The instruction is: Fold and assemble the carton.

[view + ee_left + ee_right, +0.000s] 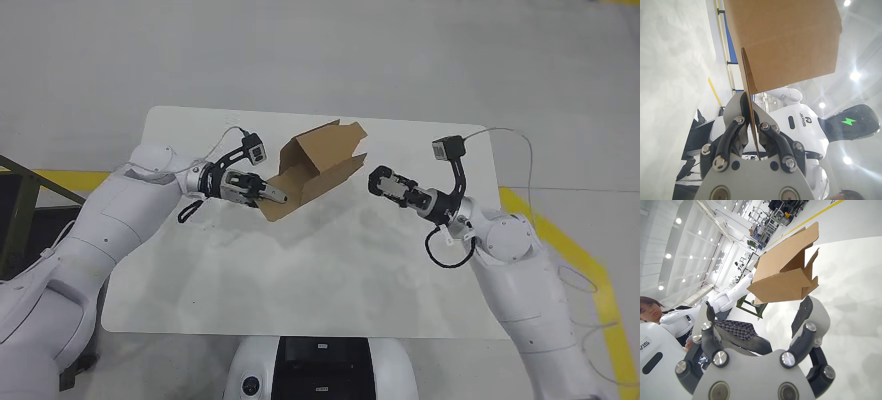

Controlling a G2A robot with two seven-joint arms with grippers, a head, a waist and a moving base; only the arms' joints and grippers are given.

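A brown cardboard carton (320,165), partly opened into a box shape with loose flaps at both ends, hangs above the middle of the white table (200,290). My left gripper (280,196) is shut on a flap at the carton's left end; in the left wrist view the thin flap edge (751,121) runs between the pads of the left gripper (748,106). My right gripper (376,181) stands open just right of the carton, apart from it. In the right wrist view the carton (783,279) hangs beyond the spread fingers of the right gripper (757,306).
The white table spreads wide in front of and behind the carton, with bare surface (330,270) toward the near edge. Yellow floor lines (560,230) run past the right side. A dark frame (20,190) stands left of the table.
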